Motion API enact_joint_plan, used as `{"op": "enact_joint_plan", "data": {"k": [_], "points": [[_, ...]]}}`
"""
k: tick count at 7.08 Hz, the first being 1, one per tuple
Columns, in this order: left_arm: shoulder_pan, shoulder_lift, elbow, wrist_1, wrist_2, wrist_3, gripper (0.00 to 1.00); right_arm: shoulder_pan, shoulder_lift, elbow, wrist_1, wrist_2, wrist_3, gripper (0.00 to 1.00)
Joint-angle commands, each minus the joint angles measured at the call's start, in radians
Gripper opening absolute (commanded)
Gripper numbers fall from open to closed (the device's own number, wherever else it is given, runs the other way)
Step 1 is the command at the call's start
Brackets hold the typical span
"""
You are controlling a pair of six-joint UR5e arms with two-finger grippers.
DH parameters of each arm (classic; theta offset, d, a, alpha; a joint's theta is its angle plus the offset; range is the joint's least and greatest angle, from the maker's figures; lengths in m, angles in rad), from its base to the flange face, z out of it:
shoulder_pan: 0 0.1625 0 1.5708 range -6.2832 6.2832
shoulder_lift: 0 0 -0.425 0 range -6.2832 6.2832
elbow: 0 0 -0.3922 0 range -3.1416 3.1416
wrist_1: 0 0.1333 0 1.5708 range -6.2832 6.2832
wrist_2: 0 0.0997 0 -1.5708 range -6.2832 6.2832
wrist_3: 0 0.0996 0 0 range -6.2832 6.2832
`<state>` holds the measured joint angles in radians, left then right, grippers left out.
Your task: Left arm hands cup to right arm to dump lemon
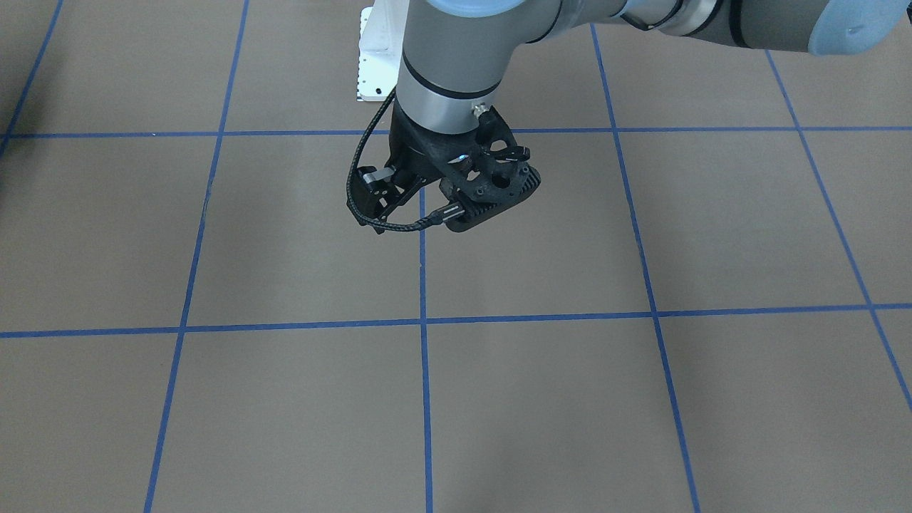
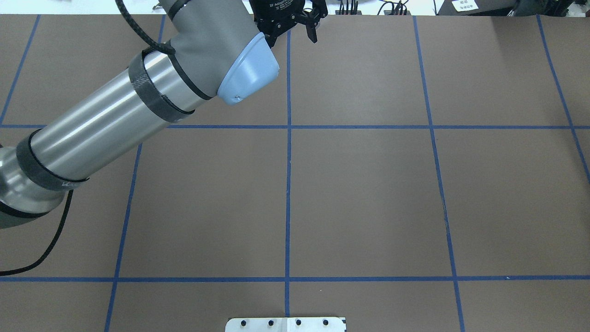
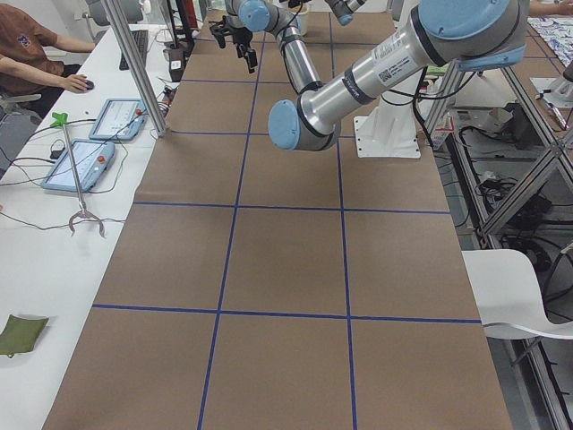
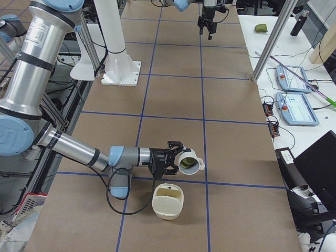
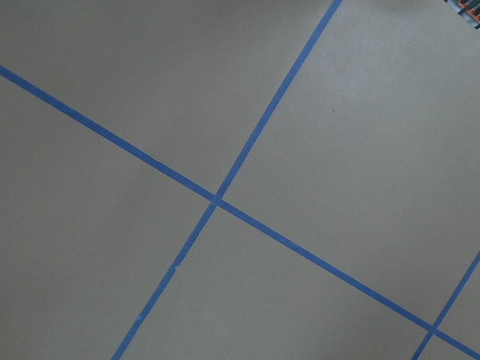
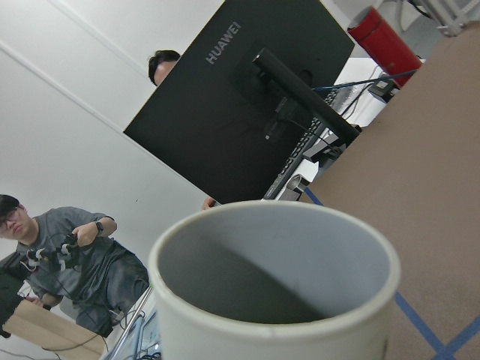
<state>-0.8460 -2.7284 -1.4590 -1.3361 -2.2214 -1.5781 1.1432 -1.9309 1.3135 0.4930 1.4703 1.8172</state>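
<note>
The off-white cup (image 4: 191, 162) hangs tipped on its side well above the table, at the tip of my right gripper (image 4: 176, 160), the near arm in the exterior right view. The right wrist view shows the cup's rim (image 6: 274, 300) close up with a grey inside and no lemon showing. In the exterior right view the cup's mouth looks greenish; I cannot tell if that is the lemon. My left gripper (image 2: 293, 36) is open and empty at the table's far edge, and its black wrist bracket (image 1: 491, 187) faces the front camera.
An off-white tub (image 4: 168, 201) stands on the table below the tipped cup. The white arm base plate (image 2: 286, 324) sits at the near edge. Operators and a black monitor (image 6: 240, 97) are beyond the table's side. Blue tape lines grid the brown table.
</note>
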Motion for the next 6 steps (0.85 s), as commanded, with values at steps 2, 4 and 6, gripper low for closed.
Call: {"op": "enact_joint_plan", "data": {"k": [2, 4, 6], "points": [[0.004, -0.008, -0.003, -0.002, 0.022, -0.003, 1.00, 0.104, -0.002, -0.153, 0.224, 0.108, 0.507, 0.00], [0.007, -0.013, -0.004, -0.002, 0.022, -0.005, 1.00, 0.105, 0.006, -0.174, 0.245, 0.102, 0.693, 0.00], [0.010, -0.017, -0.004, 0.000, 0.023, -0.005, 1.00, 0.109, 0.019, -0.175, 0.248, 0.099, 0.900, 0.00]]}}
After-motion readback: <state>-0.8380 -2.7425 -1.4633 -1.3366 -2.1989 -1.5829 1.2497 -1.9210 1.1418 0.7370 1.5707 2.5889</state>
